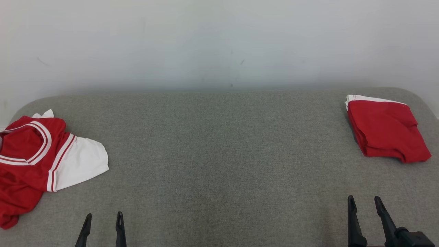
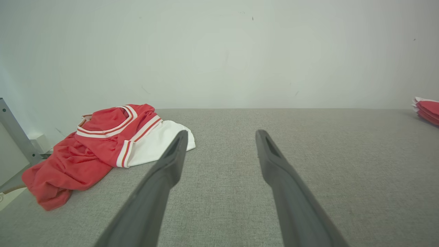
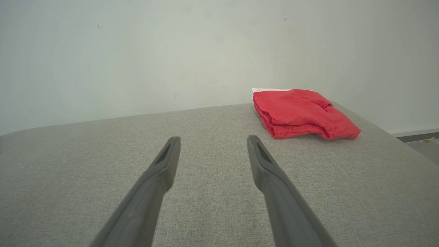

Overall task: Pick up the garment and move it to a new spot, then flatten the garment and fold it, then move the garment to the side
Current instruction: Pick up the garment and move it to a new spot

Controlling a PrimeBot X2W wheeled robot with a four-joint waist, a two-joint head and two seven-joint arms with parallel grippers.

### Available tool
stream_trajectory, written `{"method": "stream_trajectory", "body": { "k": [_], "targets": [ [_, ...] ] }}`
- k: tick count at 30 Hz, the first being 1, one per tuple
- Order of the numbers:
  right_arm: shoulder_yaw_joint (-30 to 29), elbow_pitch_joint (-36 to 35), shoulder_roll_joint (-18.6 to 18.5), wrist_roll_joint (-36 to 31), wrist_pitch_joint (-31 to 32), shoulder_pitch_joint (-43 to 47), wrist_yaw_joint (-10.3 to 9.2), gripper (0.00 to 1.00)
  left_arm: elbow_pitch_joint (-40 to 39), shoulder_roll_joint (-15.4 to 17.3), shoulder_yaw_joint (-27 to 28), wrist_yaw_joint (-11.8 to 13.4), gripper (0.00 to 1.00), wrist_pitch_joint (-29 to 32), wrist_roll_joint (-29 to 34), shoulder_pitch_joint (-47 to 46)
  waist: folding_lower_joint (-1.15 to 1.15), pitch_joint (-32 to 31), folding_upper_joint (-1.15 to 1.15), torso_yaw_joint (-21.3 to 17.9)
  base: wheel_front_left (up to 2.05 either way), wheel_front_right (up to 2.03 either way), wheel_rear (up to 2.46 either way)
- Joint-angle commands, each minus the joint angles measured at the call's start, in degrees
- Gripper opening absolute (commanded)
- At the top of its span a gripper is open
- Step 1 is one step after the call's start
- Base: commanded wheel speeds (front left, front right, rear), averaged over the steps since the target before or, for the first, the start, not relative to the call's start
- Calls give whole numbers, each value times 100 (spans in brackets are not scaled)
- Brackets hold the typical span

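Viewing the grey worktop [image 1: 219,154] from the head camera, I am seeing the crumpled garment [image 1: 31,161], red with white striped trim and a white sleeve, lying at the far left edge, with neither hand touching it. The left hand [image 1: 104,214] is hovering near it at the lower left, fingers standing apart and gripping nothing. The right hand [image 1: 363,198] is hovering at the lower right, fingers likewise apart and empty. A folded garment [image 1: 387,132], red with a white edge, is lying at the far right, well apart from the crumpled one.
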Motion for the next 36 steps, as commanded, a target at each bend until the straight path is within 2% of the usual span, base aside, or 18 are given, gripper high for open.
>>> {"method": "stream_trajectory", "body": {
  "k": [1,11,31,36],
  "targets": [
    [1,-4,16,18,-6,13,-13,100,-21,-4,2,20,100,-16,-53,102,0,0,0,7,0,0,0],
    [-1,71,19,57,-7,115,-13,100,73,-4,55,66,100,-16,-124,78,0,-18,0,469,0,0,0],
    [109,193,20,103,-7,80,-13,100,301,-3,176,3,100,-15,-117,-122,0,26,0,2147,0,0,0],
    [181,214,19,127,-7,17,-13,100,366,-3,245,-28,100,-15,-95,-186,0,75,0,2422,0,0,0]
  ]
}}
